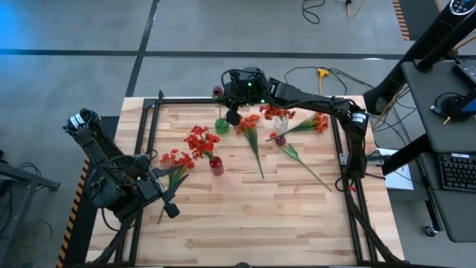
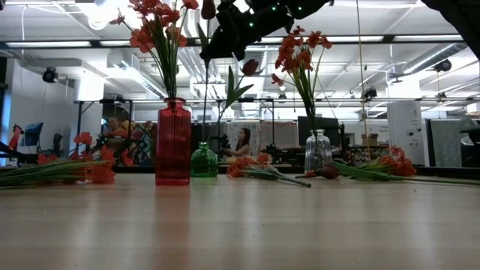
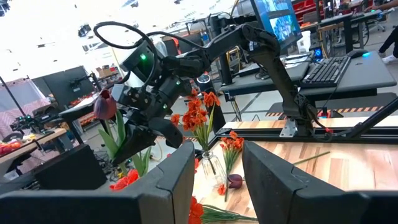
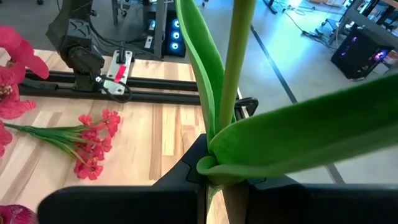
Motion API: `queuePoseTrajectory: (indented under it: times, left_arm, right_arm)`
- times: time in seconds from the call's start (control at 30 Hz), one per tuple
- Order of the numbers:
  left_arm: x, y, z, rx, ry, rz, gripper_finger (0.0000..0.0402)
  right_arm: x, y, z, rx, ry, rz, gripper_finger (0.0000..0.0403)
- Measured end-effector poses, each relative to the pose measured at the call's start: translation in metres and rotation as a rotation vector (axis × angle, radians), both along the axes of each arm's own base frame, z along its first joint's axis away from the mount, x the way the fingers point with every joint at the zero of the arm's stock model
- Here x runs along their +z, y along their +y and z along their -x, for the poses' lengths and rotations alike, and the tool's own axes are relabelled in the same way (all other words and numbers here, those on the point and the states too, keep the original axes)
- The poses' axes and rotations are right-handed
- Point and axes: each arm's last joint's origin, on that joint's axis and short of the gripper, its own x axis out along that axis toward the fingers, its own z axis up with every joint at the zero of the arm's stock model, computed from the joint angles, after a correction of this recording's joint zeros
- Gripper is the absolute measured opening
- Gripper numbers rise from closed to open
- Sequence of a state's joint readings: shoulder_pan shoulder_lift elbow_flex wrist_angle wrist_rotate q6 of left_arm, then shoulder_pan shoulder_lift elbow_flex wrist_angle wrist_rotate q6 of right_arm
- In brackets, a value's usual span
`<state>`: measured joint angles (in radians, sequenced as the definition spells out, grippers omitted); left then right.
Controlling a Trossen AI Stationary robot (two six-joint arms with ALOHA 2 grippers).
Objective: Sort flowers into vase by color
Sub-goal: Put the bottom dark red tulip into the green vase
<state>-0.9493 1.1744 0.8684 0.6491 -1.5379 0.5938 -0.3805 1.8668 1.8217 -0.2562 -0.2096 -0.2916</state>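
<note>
In the overhead view, the left gripper sits at the lower left of the table, its fingers standing apart with nothing between them. Just above it lies a loose stem of red blooms, leaves trailing toward the gripper.

Right of that, near the frame's centre, the red vase stands upright holding a cluster of red flowers. In the table-level view this vase is the tallest, left of centre.

Above it, at the top middle of the overhead frame, is the small green vase. The right gripper hovers right over it, clamped shut on the green stem of a dark purple tulip bud, whose stalk hangs down toward the green vase in the table-level view; whether it has entered the neck I cannot tell.

Further right, an orange-red stem lies flat, then a clear glass vase with orange-red blooms. A purple bud lies beside it, and another orange-red stem lies at the upper right.
</note>
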Motion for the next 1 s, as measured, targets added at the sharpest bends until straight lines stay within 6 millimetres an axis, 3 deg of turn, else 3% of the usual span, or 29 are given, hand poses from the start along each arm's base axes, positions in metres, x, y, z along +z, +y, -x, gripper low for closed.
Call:
queuePoseTrajectory:
  times: [1.0]
  left_arm:
    - [-0.0003,-0.0001,0.0000,-0.001,0.002,-0.003,0.0118]
  right_arm:
    - [-0.0080,-0.0053,0.0018,-0.024,0.007,-0.033,0.0023]
